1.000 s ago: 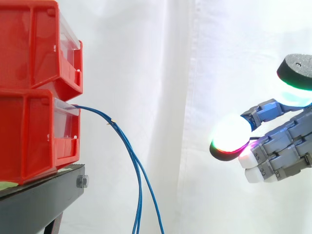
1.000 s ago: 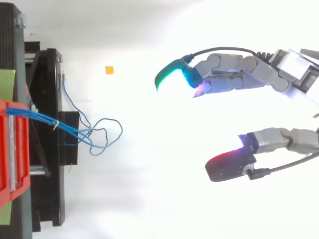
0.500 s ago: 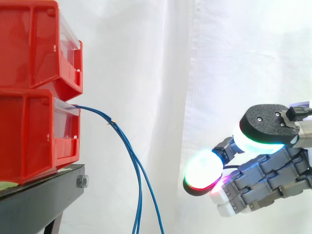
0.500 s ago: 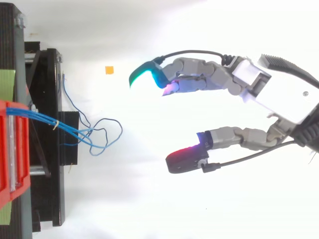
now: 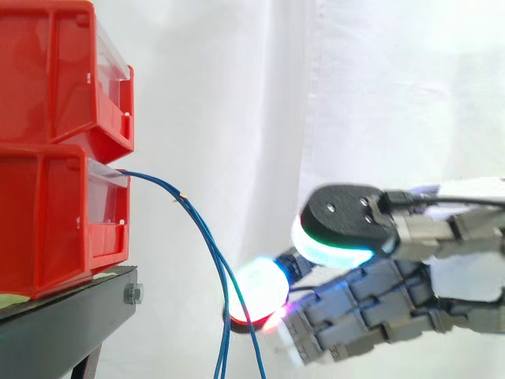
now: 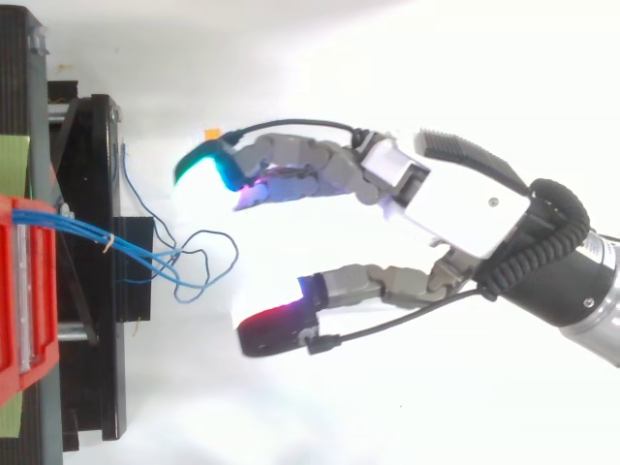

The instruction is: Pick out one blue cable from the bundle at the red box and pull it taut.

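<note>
While I watch through the side camera, the robot hand point(image 5: 379, 316) sits nearest the lens, reaching in from the right edge with its fingers spread wide and nothing in them. From above I see its green-glowing pad point(image 6: 199, 165) and red-glowing pad point(image 6: 266, 325) standing well apart, the open gap between them facing the bins, with plain white ground all round the hand.

Next come the blue cables point(image 6: 73, 229). They leave the front lip of the lower red bin point(image 5: 47, 213), sag past the edge of the black stand point(image 5: 63, 324) and drop out of the bottom of the side view. From the side, one bright pad point(image 5: 259, 292) overlaps the hanging cables, and I cannot tell if it touches them. From above, the cable loops lie just left of the gap, apart from both pads.

A small orange marker point(image 6: 211, 134) lies just beside the green-tipped finger. The upper red bin point(image 5: 47, 71) sits stacked on the lower one, before the white curtain point(image 5: 237, 95).
</note>
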